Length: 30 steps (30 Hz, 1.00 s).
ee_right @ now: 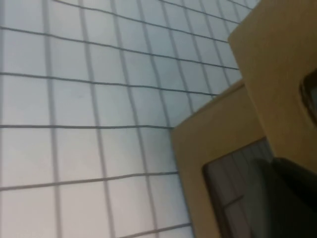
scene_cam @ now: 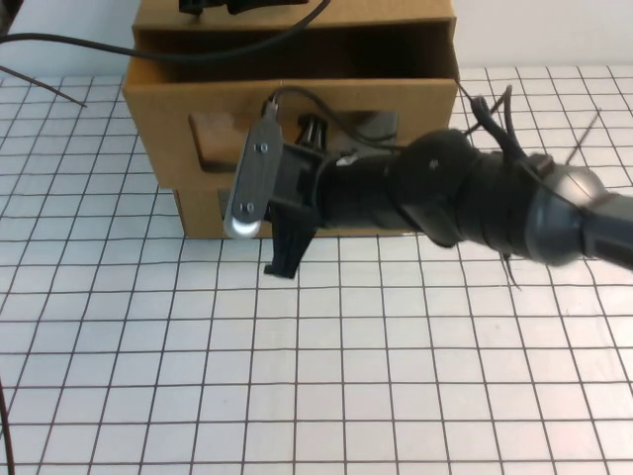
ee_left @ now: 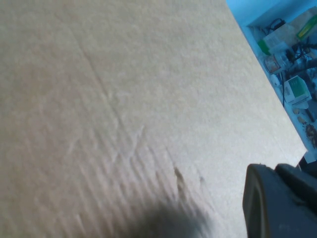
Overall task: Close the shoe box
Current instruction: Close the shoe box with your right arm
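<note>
The shoe box point(scene_cam: 168, 129) is the upper of two stacked brown cardboard boxes at the far middle. Its drawer is pulled out toward me, and the front has a clear window point(scene_cam: 213, 139). Its pull tab is hidden behind my right arm. My right gripper point(scene_cam: 289, 242) reaches in from the right and sits close in front of the box fronts, level with the drawer front. In the right wrist view the drawer front point(ee_right: 277, 74) overhangs the lower box. My left gripper point(scene_cam: 232, 6) rests over the box's top point(ee_left: 124, 99) at the far edge.
The like cardboard box point(scene_cam: 203, 213) lies under the shoe box; its window point(ee_right: 233, 188) shows in the right wrist view. A black cable point(scene_cam: 59, 45) runs across the back left. The white gridded table point(scene_cam: 316, 376) spreads in front.
</note>
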Tool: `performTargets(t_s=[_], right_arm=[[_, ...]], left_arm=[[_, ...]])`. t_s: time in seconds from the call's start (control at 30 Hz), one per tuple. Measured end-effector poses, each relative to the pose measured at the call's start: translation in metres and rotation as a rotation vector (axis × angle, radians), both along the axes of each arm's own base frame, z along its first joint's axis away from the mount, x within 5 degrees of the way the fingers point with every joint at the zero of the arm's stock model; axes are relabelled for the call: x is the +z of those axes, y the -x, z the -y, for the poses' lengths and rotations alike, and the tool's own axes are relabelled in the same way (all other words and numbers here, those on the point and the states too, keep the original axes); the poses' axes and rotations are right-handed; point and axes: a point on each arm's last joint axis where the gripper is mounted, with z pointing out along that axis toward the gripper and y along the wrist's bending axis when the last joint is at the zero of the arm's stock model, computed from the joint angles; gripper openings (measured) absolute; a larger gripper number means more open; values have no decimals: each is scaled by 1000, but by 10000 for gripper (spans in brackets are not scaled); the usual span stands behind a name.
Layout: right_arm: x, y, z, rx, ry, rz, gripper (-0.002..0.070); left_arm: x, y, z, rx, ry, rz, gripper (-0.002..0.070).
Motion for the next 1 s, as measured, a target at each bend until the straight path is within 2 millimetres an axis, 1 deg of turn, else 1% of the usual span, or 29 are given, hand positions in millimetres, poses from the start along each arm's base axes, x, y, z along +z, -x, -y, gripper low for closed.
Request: performTargets(t_s=[0.17,0.23,0.37,0.6,0.7,0.8,0.9,0.93,1.0], right_arm=[[-9,-38,-5,-14,-35,-18,-13],[-12,-50,-5,-26,-48,-20,-13],[-11,-63,-8,-21,-84,-29,-13],[-8,-65,-9,-1,-108,-55,-13],[-9,-61,-8,43,-121,-126,-13],[-9,-54,-6,110,-107,-205,-13],[0,-43,-4,162,-74,-262,-13],[6,-39,-2,170,-64,-273,-13],[20,-33,2,177,-55,-280,-13]], left_arm=[[0,0,0,-1,2,0,-2],[0,0,0,-1,4,-1,-2],[0,0,0,0,4,-1,-2],[0,0,0,-8,-1,3,-2],[-1,1,-1,-29,-16,20,-2],[3,3,-4,-38,-28,43,-2],[12,9,-9,-42,-60,86,-2],[17,12,-11,-37,-67,105,-2],[34,19,-16,-11,-76,175,-2]])
